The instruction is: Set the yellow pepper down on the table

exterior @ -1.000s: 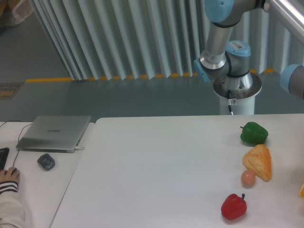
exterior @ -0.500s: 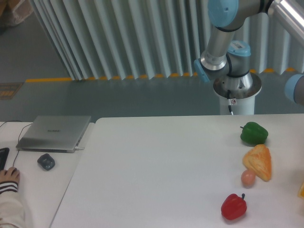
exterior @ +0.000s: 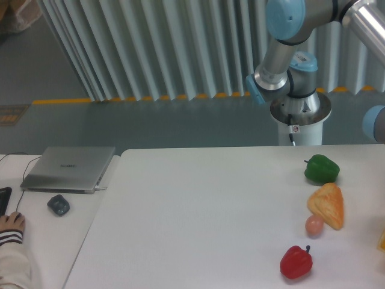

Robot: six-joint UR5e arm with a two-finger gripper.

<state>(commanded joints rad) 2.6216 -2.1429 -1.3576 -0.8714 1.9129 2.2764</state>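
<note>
while pincer sits off-frame, yellow pepper at table edge

A plain white table is seen. On it, a glossy green pepper, an orange-yellow wedge, a pinkish-tan ball and a red pepper are shown. A grey laptop is seen, and a silver arm with light-blue caps.

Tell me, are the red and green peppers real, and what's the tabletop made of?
The red pepper and green pepper look like plastic toys: smooth, uniformly coloured, slightly glossy, though the view can't rule out real ones. The table looks like matte white laminate or painted board: flat, even, no grain.
</note>
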